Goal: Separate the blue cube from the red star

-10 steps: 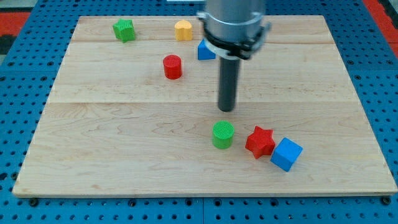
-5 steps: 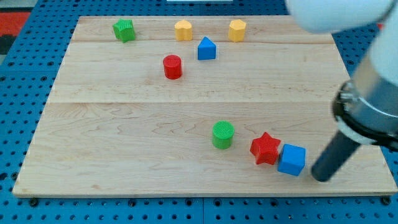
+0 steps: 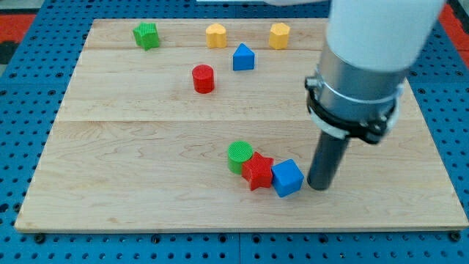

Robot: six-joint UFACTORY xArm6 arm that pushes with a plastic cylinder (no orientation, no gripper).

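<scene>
The blue cube (image 3: 287,178) sits near the view's bottom, right of centre on the wooden board (image 3: 146,147). The red star (image 3: 257,171) touches its left side. A green cylinder (image 3: 239,155) touches the star's upper left. The three form a tight row. My tip (image 3: 319,186) is on the board just to the right of the blue cube, very close to or touching its right face. The rod rises from it to the arm's large body at the view's upper right.
A red cylinder (image 3: 203,78) and a blue triangular block (image 3: 243,57) lie in the upper middle. A green block (image 3: 146,34), a yellow heart-like block (image 3: 215,34) and a yellow hexagonal block (image 3: 279,34) line the top edge.
My tip went from the board's middle to the right of the cube, then moved left. The blue cube, red star and green cylinder have all slid left, pressed together.
</scene>
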